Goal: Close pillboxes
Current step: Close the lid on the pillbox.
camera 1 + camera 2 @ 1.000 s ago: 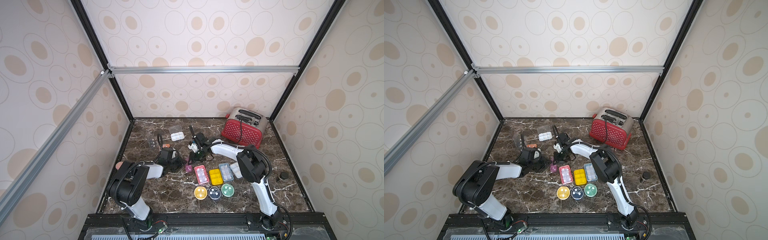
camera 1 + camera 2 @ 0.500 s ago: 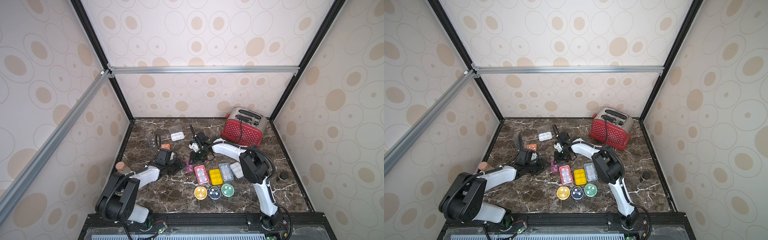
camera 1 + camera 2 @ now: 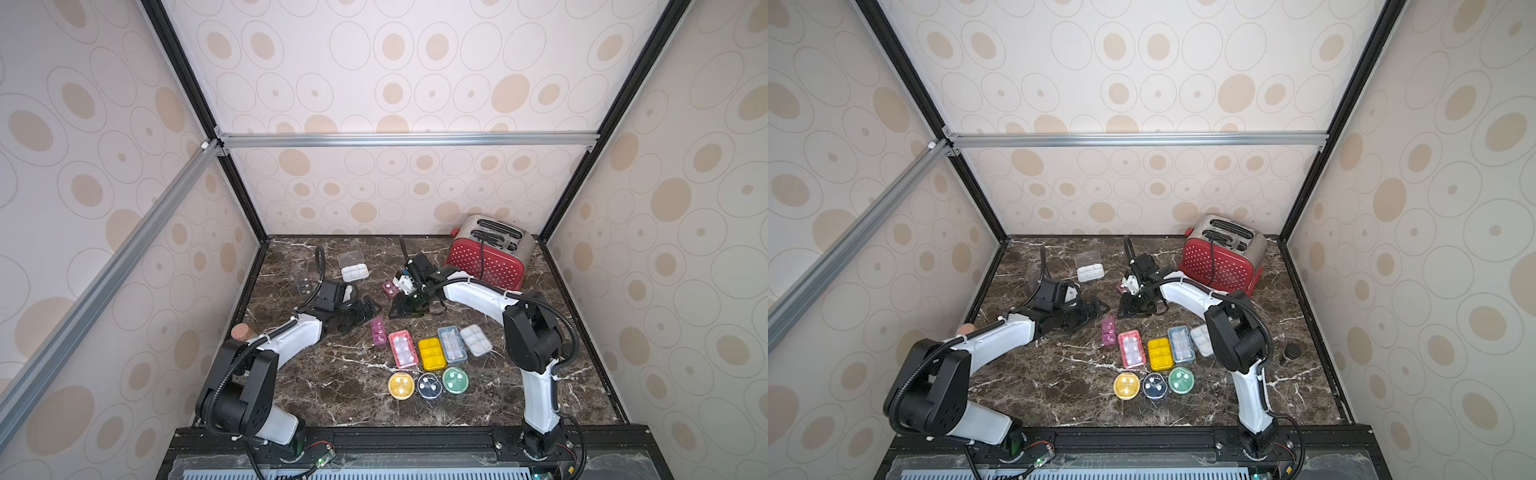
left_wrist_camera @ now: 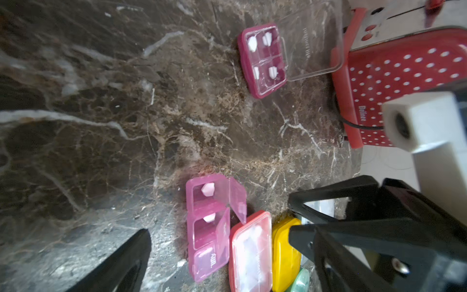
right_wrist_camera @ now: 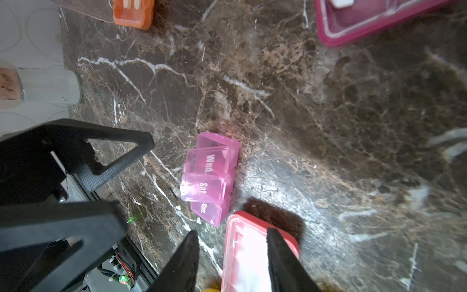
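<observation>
A pink three-compartment pillbox (image 4: 211,227) (image 3: 377,330) lies just ahead of my left gripper (image 3: 365,316), which is open wide and empty. Two of its lids stand up and the end one is down. My right gripper (image 5: 231,252) (image 3: 405,313) hovers open behind it, holding nothing. A red pillbox (image 3: 402,349), then yellow (image 3: 431,353), blue (image 3: 452,344) and white (image 3: 476,340) ones, lie in a row with lids down. Round yellow (image 3: 401,384), navy (image 3: 430,385) and green (image 3: 455,379) ones sit in front. A magenta pillbox (image 4: 262,59) and a white one (image 3: 354,272) have lids open.
A red toaster (image 3: 488,255) stands at the back right. A cork-stoppered jar (image 3: 241,331) stands by the left wall beside my left forearm. An orange pillbox (image 5: 132,12) lies near that wall. In a top view a small dark jar (image 3: 1292,351) sits at the right.
My left gripper has gone from nearly shut to wide open beside the pink pillbox, and its arm has swung, uncovering the cork jar. The right gripper's jaws have widened.
</observation>
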